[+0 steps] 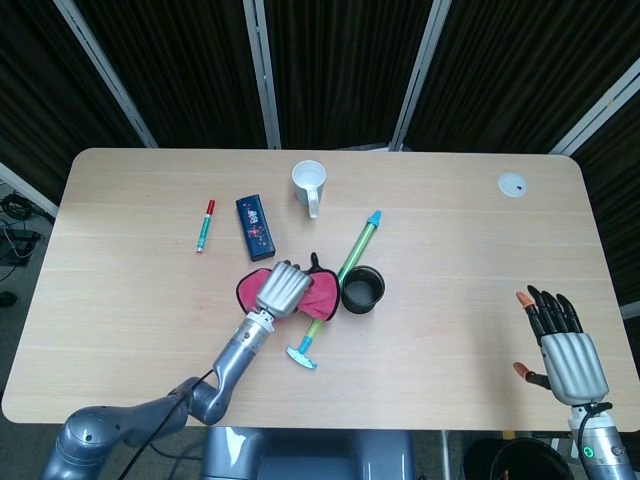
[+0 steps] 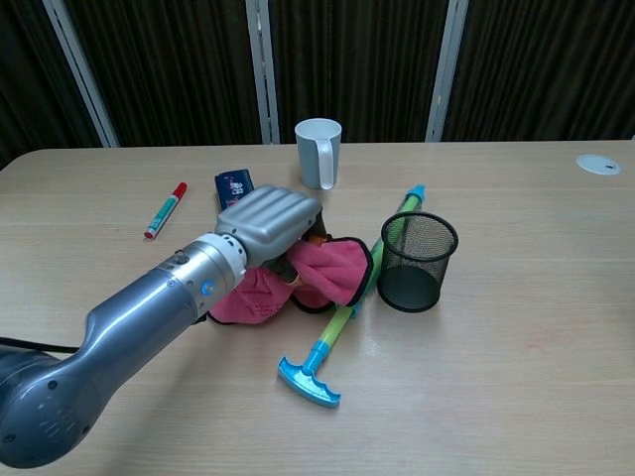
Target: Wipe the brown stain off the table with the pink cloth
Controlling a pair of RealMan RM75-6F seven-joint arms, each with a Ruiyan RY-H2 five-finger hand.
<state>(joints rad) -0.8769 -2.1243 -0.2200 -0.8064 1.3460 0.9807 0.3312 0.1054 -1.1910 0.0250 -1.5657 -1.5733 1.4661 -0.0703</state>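
My left hand (image 1: pixel 282 288) lies on the pink cloth (image 1: pixel 322 298) near the table's middle, fingers curled into it. In the chest view the left hand (image 2: pixel 268 223) covers the cloth's back part, and the cloth (image 2: pixel 329 273) bulges out to the right, over the green tube of the toy pump (image 2: pixel 310 375). A faint reddish-brown mark (image 2: pixel 541 344) shows on the table at the front right, well away from the cloth. My right hand (image 1: pixel 560 342) hovers by the front right edge, fingers spread and holding nothing; the chest view does not show it.
A black mesh cup (image 1: pixel 362 288) stands just right of the cloth. Behind are a white mug (image 1: pixel 309 183), a blue case (image 1: pixel 255 227) and a red marker (image 1: pixel 204 225). A white disc (image 1: pixel 513 184) sits in the back right corner.
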